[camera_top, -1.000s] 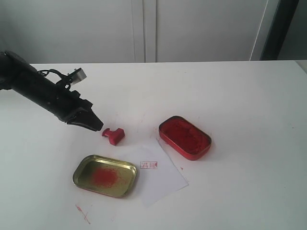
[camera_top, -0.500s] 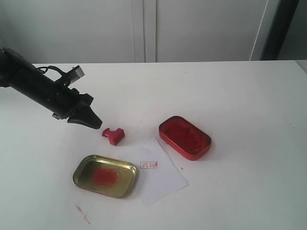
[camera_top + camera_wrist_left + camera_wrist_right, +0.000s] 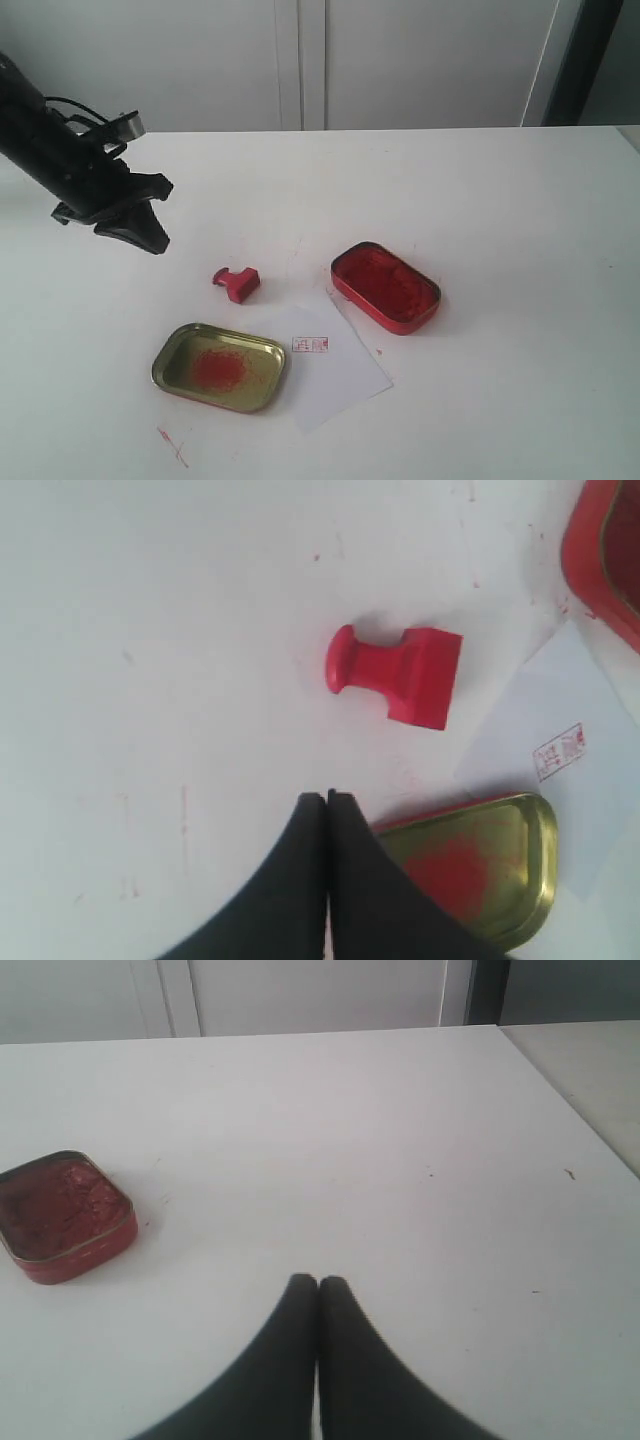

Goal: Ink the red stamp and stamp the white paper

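Two pairs pressed together: left fingers [image 3: 298, 865], right fingers [image 3: 345, 1360]; white paper [image 3: 345, 375] edge hidden by gold lid [image 3: 258, 352].

White tabletop [image 3: 520, 190], pale panelled wall [image 3: 420, 60] behind, dark upright strip [image 3: 578, 60] at right, soft even light

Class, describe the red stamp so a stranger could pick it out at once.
On the white table, find the red ink tin and the gold lid. The red stamp lies on its side left of the tin, beyond the lid. Unlike those shallow tins, it is a small knobbed block.
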You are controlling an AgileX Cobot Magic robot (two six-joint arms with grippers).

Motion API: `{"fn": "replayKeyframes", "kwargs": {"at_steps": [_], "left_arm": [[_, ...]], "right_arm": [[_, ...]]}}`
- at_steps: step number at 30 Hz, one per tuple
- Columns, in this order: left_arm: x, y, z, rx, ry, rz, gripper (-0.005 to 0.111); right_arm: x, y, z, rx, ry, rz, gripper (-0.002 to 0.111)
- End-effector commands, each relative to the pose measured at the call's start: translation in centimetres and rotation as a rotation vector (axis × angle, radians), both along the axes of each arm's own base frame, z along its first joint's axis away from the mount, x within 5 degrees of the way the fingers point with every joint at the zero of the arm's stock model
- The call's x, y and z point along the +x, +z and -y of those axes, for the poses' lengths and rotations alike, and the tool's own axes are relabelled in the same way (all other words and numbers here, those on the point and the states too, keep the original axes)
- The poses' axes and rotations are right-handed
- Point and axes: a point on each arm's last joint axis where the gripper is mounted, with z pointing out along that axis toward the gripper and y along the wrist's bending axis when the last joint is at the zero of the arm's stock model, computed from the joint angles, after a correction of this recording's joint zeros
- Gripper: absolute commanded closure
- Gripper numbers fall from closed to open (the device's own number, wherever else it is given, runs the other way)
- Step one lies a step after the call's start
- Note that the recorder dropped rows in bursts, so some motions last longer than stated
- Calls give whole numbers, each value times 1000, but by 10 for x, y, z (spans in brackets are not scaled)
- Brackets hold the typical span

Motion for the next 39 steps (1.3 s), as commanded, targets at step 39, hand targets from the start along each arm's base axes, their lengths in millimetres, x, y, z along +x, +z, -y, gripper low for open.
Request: {"fn": "replayKeyframes", "kwargs": {"at_steps": [39], "left_arm": [[-50, 36, 3, 444, 128, 57, 107]], "right_arm": [[0, 0, 0, 4, 0, 13, 108]]}}
